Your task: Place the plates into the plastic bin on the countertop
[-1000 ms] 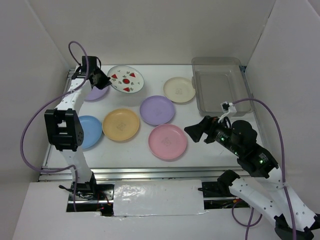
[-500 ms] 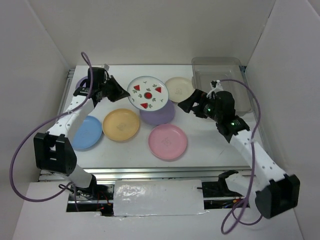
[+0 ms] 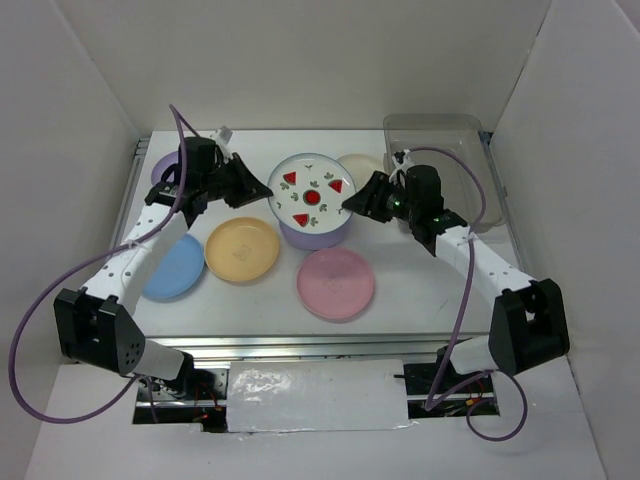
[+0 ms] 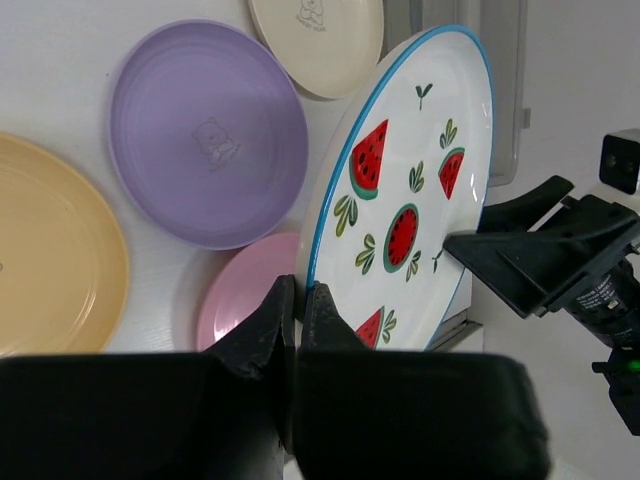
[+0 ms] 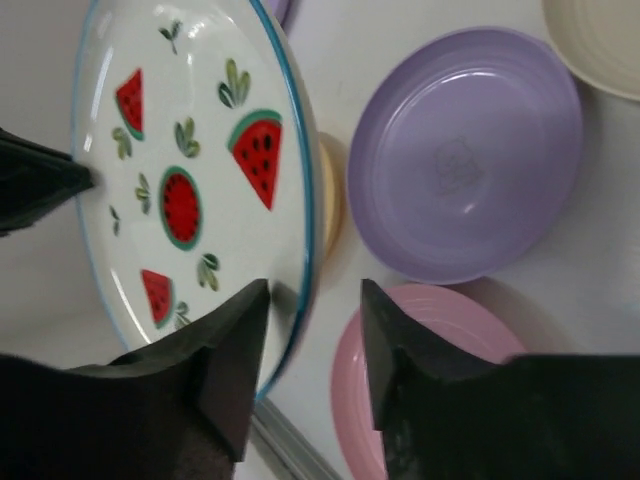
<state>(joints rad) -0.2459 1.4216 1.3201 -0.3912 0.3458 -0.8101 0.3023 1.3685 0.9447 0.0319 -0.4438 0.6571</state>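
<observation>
Nearest the arms, on the flat white countertop, lies the round pink plastic plate. To its left is the round yellow-orange plastic plate, and further left the round blue plastic plate, partly under the left arm.

Now the middle of the surface, and here's the action. The round white plastic plate with red watermelon slices and a blue rim is up off the countertop, tilted, hanging over a round lilac plastic plate. The left gripper is clamped tight on its left rim, fingers pinched together with the edge between them.

From the other side, the right gripper is at the opposite rim. Its fingers stand apart, one on the decorated face side and one behind, the plate's edge sitting in the gap between them. There is daylight beside the rim, so no clamp from the right.

Behind the raised plate, the round cream plastic plate peeks out flat on the surface. Far left, a second round lilac plastic plate shows behind the left arm.

At the far right corner sits the rectangular translucent grey plastic bin. No plate shows in the part of it that is visible; the right arm crosses its near left corner.
</observation>
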